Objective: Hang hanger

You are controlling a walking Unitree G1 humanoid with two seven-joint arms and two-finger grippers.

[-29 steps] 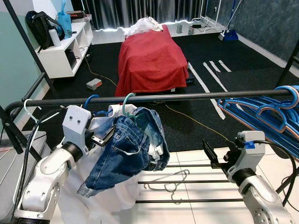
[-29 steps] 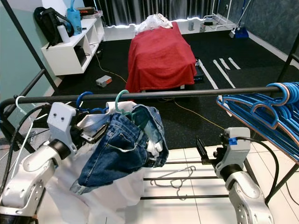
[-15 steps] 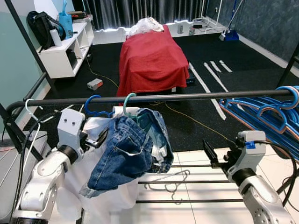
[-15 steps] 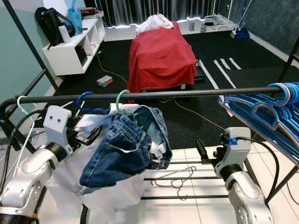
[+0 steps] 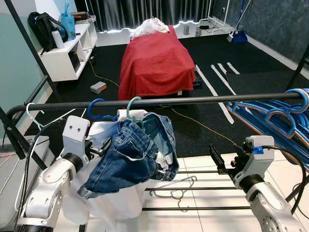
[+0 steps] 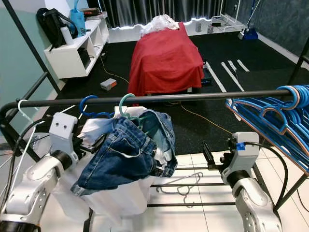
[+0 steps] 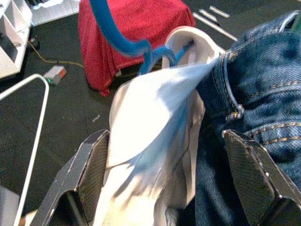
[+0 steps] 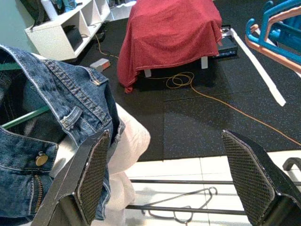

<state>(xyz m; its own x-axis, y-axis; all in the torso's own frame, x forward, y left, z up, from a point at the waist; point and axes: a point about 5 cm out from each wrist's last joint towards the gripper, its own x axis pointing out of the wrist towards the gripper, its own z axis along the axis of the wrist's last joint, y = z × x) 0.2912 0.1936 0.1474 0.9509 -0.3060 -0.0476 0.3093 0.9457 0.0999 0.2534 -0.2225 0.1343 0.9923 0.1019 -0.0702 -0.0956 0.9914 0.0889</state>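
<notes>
The left gripper (image 7: 164, 188) sits nearest, low on the robot's left, its two black fingers (image 7: 91, 169) spread wide apart with white cloth and denim bunched loosely between them — they clamp nothing. The white garment (image 7: 150, 122) fills the gap between the fingers, and the blue jeans (image 5: 133, 154) press against the finger on the other side.

The right gripper (image 8: 164, 179) hangs apart on the robot's right, just beyond the jeans' edge, its fingers (image 8: 247, 174) also spread and holding nothing. A thin wire hanger (image 5: 174, 186) lies flat on the floor beneath the lower rods of the drying rack (image 5: 203, 188), between the two arms.

Just above the left gripper, the blue hanger (image 5: 99, 110) carries the white garment; its hook curls over the black rail (image 5: 193, 100), and its long axis runs roughly along the rail. Beside it, touching the same heap of clothes, the teal hanger (image 5: 131, 107) holds the jeans, hook likewise over the rail. A white hanger (image 5: 30, 113) hangs at the rail's left end, and a stack of blue hangers (image 5: 275, 118) crowds the right end.

Farther off, across the black floor (image 5: 96, 77), stand a bench draped in a red cloth (image 5: 155, 60) and a white shelf (image 5: 65, 53) — no writing is legible anywhere.
</notes>
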